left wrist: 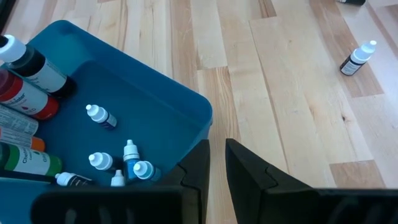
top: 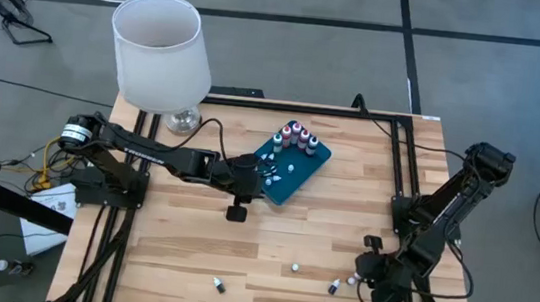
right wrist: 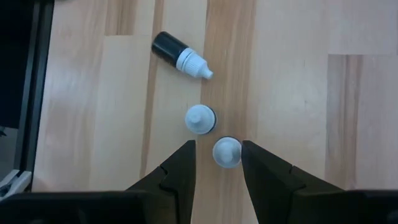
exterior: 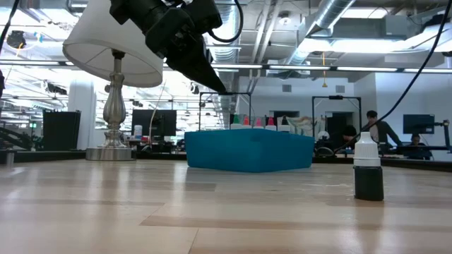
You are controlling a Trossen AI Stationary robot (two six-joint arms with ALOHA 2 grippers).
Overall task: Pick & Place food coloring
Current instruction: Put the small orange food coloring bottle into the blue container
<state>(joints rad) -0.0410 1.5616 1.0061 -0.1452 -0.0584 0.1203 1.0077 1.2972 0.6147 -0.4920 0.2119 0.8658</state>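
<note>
Over the wooden counter [top: 189,253], seen from above, the teal tray [top: 300,174] serves as landmark: upright food coloring bottles [top: 297,136] crowd its far end, small ones lie on its floor, and the left claw [top: 269,178] hangs at its near-left edge. Stray bottles sit well apart from the tray toward the front edge, one [top: 219,284] lying down, another [top: 295,268] upright, more beside the right claw [top: 363,273].

At counter height, a dark bottle with a white cap [exterior: 368,173] stands to the right of the tray [exterior: 248,152].

From the left wrist, the left claw [left wrist: 216,163] is nearly closed on nothing, just outside the tray's rim [left wrist: 198,104], with loose bottles [left wrist: 101,116] inside.

From the right wrist, the right claw [right wrist: 219,163] is spread around an upright bottle's cap [right wrist: 226,152], not yet pinching; a second [right wrist: 200,119] stands just beyond, a third [right wrist: 181,56] lies tipped.

These bottles look light, hard, smooth and easily toppled; gripping the body below the cap seems safest.
</note>
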